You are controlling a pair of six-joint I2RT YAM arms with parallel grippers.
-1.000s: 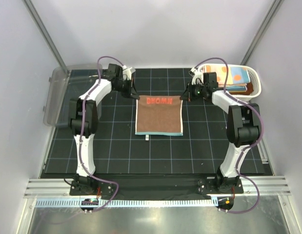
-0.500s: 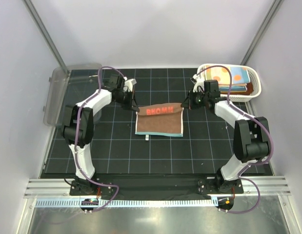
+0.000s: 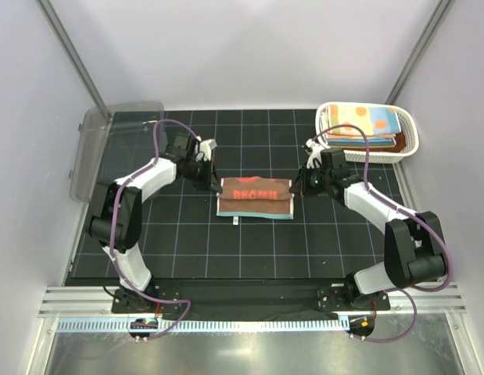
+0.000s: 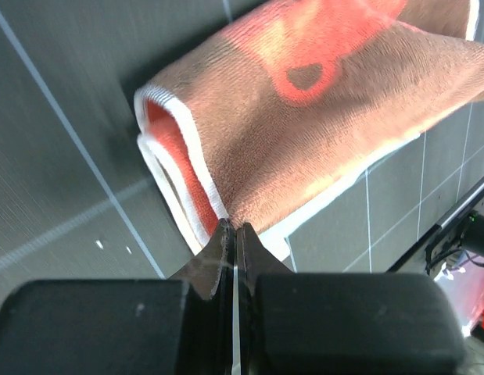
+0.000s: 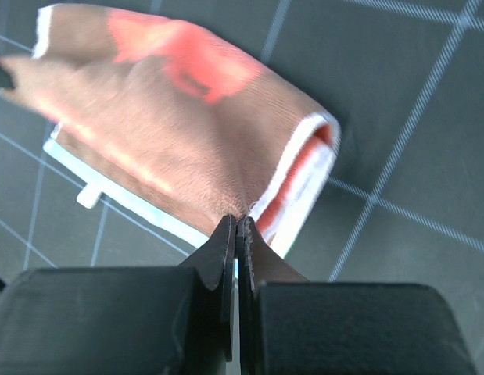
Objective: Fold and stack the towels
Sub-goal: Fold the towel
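A brown towel (image 3: 255,197) with coral-red print lies on the black gridded mat, its far edge carried over its near half in a loose fold. My left gripper (image 3: 218,186) is shut on the folded edge's left corner, and my right gripper (image 3: 295,187) is shut on the right corner. The left wrist view has the pinched jaws (image 4: 234,226) biting the towel (image 4: 304,133) at its white hem. The same pinch shows in the right wrist view, jaws (image 5: 235,219) on the towel (image 5: 163,117). More towels (image 3: 367,121), polka-dotted on top, lie in the basket.
A white lattice basket (image 3: 410,144) stands at the back right corner of the mat. A clear plastic bin (image 3: 93,152) leans at the back left, partly off the mat. Grey walls close in both sides and the back.
Both grippers have come toward the near edge with the towel's far edge, folding it over; the towel's visible area has shrunk to about half.
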